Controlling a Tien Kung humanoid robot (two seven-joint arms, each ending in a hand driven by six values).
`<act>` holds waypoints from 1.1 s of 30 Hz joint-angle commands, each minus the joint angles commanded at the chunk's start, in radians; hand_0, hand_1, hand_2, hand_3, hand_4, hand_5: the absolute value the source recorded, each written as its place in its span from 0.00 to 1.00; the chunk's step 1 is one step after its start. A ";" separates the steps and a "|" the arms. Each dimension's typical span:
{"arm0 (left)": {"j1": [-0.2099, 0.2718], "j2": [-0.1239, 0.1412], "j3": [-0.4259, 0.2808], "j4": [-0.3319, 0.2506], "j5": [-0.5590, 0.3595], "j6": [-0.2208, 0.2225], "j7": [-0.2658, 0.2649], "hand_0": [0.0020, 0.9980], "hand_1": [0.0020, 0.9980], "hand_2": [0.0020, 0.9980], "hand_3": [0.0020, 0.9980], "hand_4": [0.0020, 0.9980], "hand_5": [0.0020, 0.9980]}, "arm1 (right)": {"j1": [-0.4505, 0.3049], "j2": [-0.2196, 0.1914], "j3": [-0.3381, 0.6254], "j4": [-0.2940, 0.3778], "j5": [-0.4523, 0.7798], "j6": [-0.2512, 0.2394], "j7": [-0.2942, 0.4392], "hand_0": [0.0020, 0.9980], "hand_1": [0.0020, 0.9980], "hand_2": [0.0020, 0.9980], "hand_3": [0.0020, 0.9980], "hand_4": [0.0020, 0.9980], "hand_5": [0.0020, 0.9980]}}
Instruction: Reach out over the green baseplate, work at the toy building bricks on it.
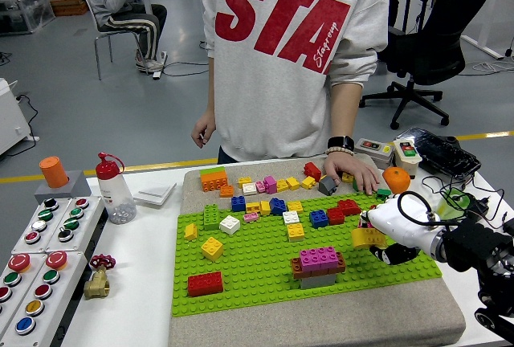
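The green baseplate (265,259) lies on a grey mat and carries many coloured bricks. My right hand (389,234) reaches in from the right over the plate's right edge, its white fingers shut on a yellow brick (368,238) held a little above the studs. Left of it stands a stack (319,265) of pink on brown on grey bricks. A red brick (206,283) sits at the front left. A person's hand (347,175) rests on loose bricks behind the plate, by a grey brick (328,185). My left arm is out of view.
A button panel (40,263), an orange-topped block (56,174) and a red-capped bottle (112,189) stand at the left. An orange (395,180), switch boxes (389,152) and cables (466,202) lie at the right. The person stands close at the far edge.
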 joint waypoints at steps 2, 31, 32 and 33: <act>0.000 0.000 0.002 0.000 -0.002 0.000 -0.001 0.70 0.65 0.67 0.60 0.44 1.00 | 0.003 -0.004 0.017 0.032 0.019 0.013 -0.006 0.74 0.54 0.51 0.50 0.57 0.24; -0.010 0.000 0.028 0.002 -0.040 0.019 -0.010 0.70 0.65 0.66 0.58 0.44 1.00 | 0.115 0.026 -0.072 0.155 0.086 0.100 -0.037 0.67 0.50 0.50 0.49 0.55 0.24; -0.011 0.000 0.028 0.002 -0.039 0.019 -0.010 0.70 0.65 0.66 0.58 0.44 1.00 | 0.116 0.028 -0.074 0.153 0.086 0.101 -0.037 0.67 0.50 0.50 0.49 0.55 0.24; -0.011 0.000 0.028 0.002 -0.038 0.019 -0.010 0.70 0.65 0.66 0.58 0.44 1.00 | 0.116 0.031 -0.075 0.150 0.087 0.101 -0.037 0.67 0.50 0.50 0.49 0.55 0.24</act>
